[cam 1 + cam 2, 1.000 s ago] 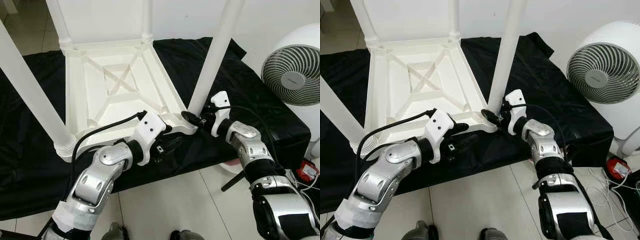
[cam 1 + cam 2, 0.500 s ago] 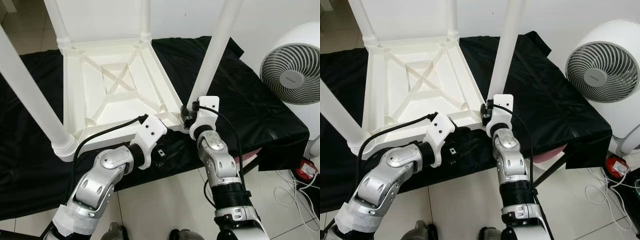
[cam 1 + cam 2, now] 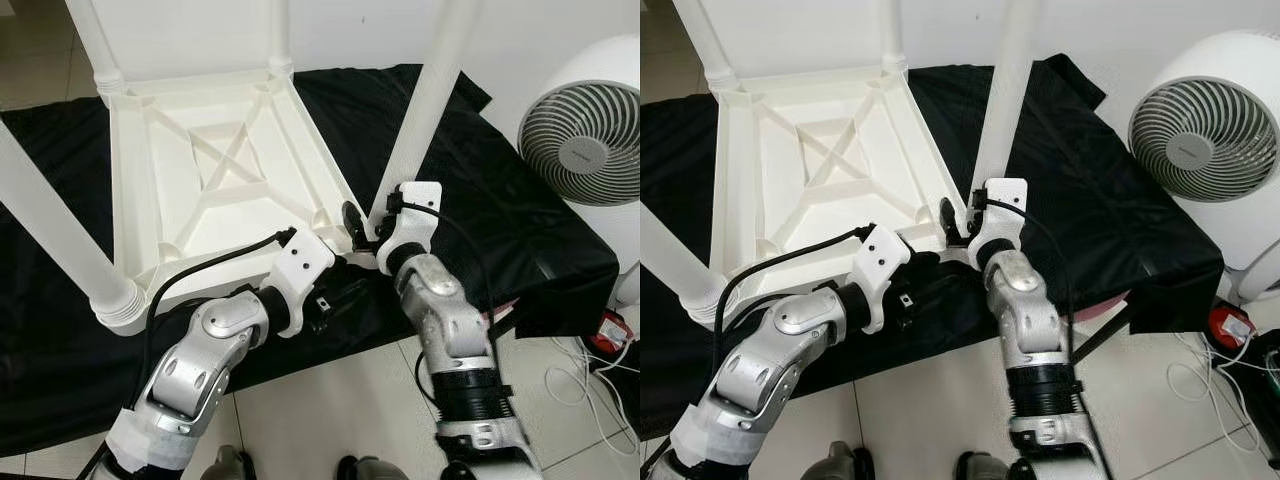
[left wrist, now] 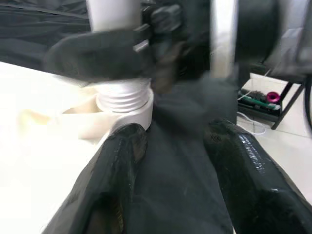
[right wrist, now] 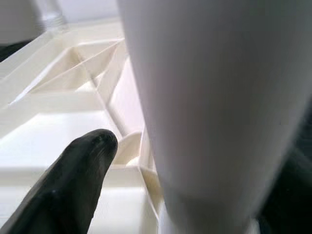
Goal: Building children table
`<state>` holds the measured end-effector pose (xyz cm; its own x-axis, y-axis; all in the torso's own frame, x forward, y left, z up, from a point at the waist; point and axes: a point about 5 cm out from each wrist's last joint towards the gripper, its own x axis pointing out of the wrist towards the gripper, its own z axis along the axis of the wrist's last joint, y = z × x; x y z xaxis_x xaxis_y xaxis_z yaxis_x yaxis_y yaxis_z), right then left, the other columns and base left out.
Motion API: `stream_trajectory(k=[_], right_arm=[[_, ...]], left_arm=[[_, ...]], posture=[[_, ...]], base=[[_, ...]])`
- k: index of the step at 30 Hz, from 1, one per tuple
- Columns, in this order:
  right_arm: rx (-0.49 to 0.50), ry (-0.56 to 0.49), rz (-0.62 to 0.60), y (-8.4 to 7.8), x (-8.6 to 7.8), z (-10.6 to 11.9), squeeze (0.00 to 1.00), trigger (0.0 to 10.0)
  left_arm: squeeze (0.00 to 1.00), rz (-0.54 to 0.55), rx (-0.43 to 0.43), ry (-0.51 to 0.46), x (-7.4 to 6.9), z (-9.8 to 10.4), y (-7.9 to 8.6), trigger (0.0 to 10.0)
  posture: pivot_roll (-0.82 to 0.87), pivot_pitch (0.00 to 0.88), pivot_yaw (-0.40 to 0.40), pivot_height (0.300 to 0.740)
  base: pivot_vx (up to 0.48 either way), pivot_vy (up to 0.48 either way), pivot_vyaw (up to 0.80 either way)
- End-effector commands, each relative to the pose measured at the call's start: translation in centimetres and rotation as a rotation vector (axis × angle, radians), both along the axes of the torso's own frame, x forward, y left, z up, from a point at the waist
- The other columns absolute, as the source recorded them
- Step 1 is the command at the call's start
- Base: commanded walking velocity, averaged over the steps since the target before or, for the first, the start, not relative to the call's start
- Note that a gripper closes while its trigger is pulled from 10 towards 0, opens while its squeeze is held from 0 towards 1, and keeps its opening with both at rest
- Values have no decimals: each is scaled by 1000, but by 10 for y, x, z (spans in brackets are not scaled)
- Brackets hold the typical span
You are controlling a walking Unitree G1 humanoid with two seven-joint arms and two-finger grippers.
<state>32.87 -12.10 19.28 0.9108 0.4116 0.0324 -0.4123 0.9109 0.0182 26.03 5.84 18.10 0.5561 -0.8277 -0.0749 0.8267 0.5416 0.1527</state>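
The white children's table (image 3: 130, 180) lies upside down on a black cloth (image 3: 520, 230), its legs pointing up. My right gripper (image 3: 368, 222) is at the base of the near-right leg (image 3: 425, 110), open and straddling it. In the right wrist view one finger (image 5: 73, 180) stands a little apart from the leg (image 5: 209, 97), and the other finger is hidden behind it. My left gripper (image 3: 335, 300) hovers open over the cloth just in front of the table's near edge. In the left wrist view its fingers (image 4: 117, 161) point at that leg's ribbed socket (image 4: 124, 102).
A white round fan (image 3: 585, 150) stands at the right, beside the cloth. A small red object (image 3: 612, 328) and cables lie on the tiled floor (image 3: 340, 410) at the far right. The near-left leg (image 3: 50, 230) rises steeply at the left.
My right arm has swung from the right of the leg to in front of it, and its gripper has turned around the leg's base. The left arm has barely moved. The view shifted slightly.
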Motion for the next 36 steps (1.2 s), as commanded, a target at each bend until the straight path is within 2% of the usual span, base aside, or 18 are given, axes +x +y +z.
stream_trajectory(k=[1,2,3,4,5,6,7,9,15,17,23,26,27,28,29,30,36], right_arm=[[-34,2,94,-4,-2,-2,0,10000],[-74,-9,116,-11,-1,-3,0,10000],[-74,-9,116,-11,-1,-3,0,10000],[-103,-20,123,-20,2,-4,0,10000],[-103,-20,123,-20,2,-4,0,10000],[-137,-34,145,-29,6,-3,0,10000],[-137,-34,145,-29,6,-3,0,10000],[-202,-66,170,-41,15,-1,0,10000],[-264,-68,285,-39,25,-1,0,10000],[-264,-68,285,-39,25,-1,0,10000],[-359,-36,368,-31,36,-7,0,10000],[-411,2,432,-27,40,-17,0,10000],[-426,20,452,-26,41,-22,0,5765],[-426,20,452,-26,41,-22,0,5765],[-434,32,466,-26,40,-25,0,4118],[-437,40,478,-27,39,-27,0,0],[-428,47,496,-30,39,-30,0,0]], left_arm=[[0,4,1,0,-1,0,-2,10000],[0,4,0,1,-1,0,-2,10000],[0,4,0,1,-1,0,-2,10000],[0,0,0,2,-1,0,-3,10000],[0,0,0,2,-1,0,-3,10000],[0,-5,0,2,-1,0,-4,10000],[0,-5,0,2,-1,0,-4,10000],[0,-11,1,2,-1,-1,-5,10000],[0,-12,3,-5,3,1,-4,10000],[0,-12,3,-5,3,1,-4,10000],[0,-22,3,-14,3,3,-6,10000],[0,-21,3,-20,4,4,-6,10000],[0,-20,4,-22,5,5,-5,10000],[0,-20,4,-22,5,5,-5,10000],[0,-19,4,-24,5,5,-5,10000],[0,-18,5,-25,5,5,-5,10000],[0,-17,3,-26,5,5,-5,10000]], posture=[[-75,88,-14,740],[-75,88,-14,740],[-75,88,-14,740],[-80,86,-9,740],[-80,86,-9,740],[-80,86,-9,740],[-80,86,-9,740],[-86,73,-2,740],[-87,64,5,740],[-87,64,5,740],[-79,42,12,740],[-72,30,9,740],[-72,30,9,740],[-72,30,9,740],[-72,30,9,740],[-72,30,9,740],[-69,26,8,740]], base=[[0,0,0],[0,0,0],[0,0,0],[0,0,0],[0,0,0],[0,0,0],[0,0,0],[0,0,0],[0,0,0],[0,0,0],[0,0,0],[0,0,0],[0,0,0],[0,0,0],[0,0,0],[0,0,0],[0,0,0]])
